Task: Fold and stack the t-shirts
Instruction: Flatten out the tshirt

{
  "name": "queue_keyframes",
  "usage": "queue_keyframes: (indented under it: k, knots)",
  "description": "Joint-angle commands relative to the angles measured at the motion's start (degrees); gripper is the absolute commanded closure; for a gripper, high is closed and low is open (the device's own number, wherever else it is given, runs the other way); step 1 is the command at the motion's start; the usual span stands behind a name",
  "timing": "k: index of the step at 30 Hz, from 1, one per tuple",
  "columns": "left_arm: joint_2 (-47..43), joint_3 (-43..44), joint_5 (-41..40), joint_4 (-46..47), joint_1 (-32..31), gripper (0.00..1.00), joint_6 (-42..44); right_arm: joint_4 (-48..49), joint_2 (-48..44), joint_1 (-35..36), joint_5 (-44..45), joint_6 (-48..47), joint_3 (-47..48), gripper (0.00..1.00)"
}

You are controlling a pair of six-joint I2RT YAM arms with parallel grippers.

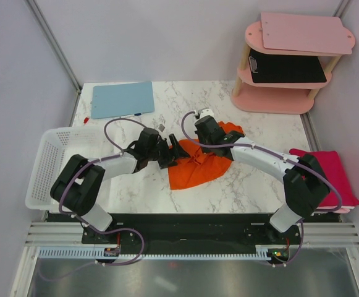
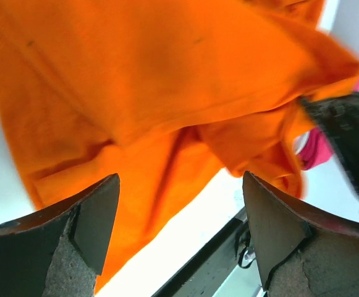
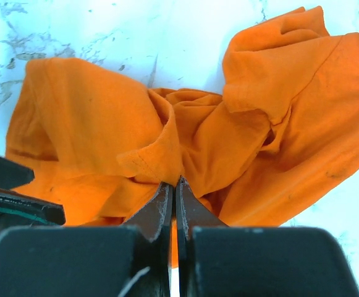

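Note:
The orange t-shirt [image 1: 198, 168] lies crumpled on the marble table [image 1: 136, 192] at the middle. My right gripper [image 1: 202, 146] is shut on a bunched fold near its upper middle; in the right wrist view the jaws [image 3: 174, 184] pinch the cloth [image 3: 92, 117]. My left gripper [image 1: 177, 151] is open and empty, hovering at the shirt's left edge; the left wrist view shows its fingers [image 2: 96, 216] wide apart over the orange cloth [image 2: 167, 93]. The magenta-pink t-shirt [image 1: 329, 176] lies folded at the table's right edge.
A white basket [image 1: 43, 167] stands at the left edge. A light-blue clipboard [image 1: 122, 99] lies at the back left. A pink shelf [image 1: 278, 99] at the back right carries a pale pink board [image 1: 306, 32] and a black clipboard [image 1: 287, 67].

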Motion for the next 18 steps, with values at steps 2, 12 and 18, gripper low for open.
queue_keyframes:
  k: [2, 12, 18]
  knots:
    - [3.0, -3.4, -0.9, 7.4, -0.5, 0.14, -3.9, 4.0, 1.8, -2.3, -1.0, 0.7, -1.7, 0.98]
    - [6.7, -3.6, 0.3, 13.5, -0.9, 0.14, -5.1, 4.9, 2.8, -3.0, -2.5, 0.8, -2.2, 0.98]
    - [5.0, -4.0, 0.2, 13.5, -1.1, 0.15, -4.8, 5.1, 3.3, -3.0, -2.8, 1.0, -2.9, 0.99]
